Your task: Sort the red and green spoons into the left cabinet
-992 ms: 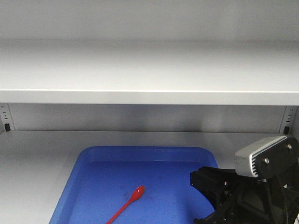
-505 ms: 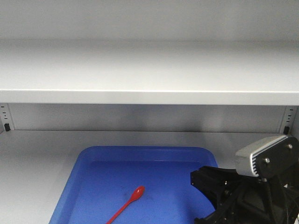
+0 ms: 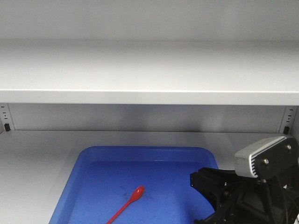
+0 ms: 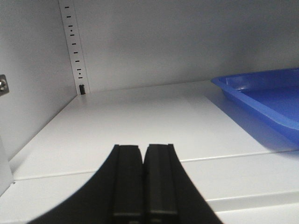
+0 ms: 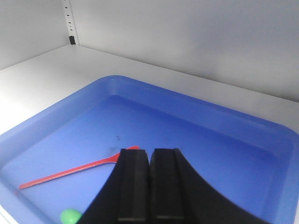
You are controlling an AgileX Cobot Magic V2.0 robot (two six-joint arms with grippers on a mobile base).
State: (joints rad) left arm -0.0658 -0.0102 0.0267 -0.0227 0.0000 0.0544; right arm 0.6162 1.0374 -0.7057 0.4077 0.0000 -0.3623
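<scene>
- Inside the left cabinet (image 3: 149, 70), a pale grey shelf spans the upper frame over a lower shelf floor, with peg-hole rails (image 3: 5, 117) at the far corners.
- On that lower floor, a blue tray (image 3: 88, 161) fills the near centre; the left wrist view shows its edge off to the right, well apart from that arm.
- At near right, the right arm and its grey camera housing (image 3: 259, 158) stand over the tray's right side.
- The right claw (image 5: 149, 186) hangs above the tray with its two black fingers pressed together and nothing visible between them.
- The left claw (image 4: 144, 182) is likewise closed up and holding nothing, low over bare shelf floor to the left of the tray.
- The red spoon (image 3: 127, 204) lies flat in the tray, bowl toward the far wall, handle running to the near left.
- The green spoon (image 5: 70, 216) shows only as a small rounded green shape at the tray's near edge in the right wrist view; its handle is out of frame.
- Both spoons appear already delivered; the likely risk is the right arm clipping the tray rim on withdrawal, dragging the tray and disturbing the thin spoons.
- Compared with a second ago, the tray and red spoon lie unchanged, and the right arm has barely shifted.
</scene>
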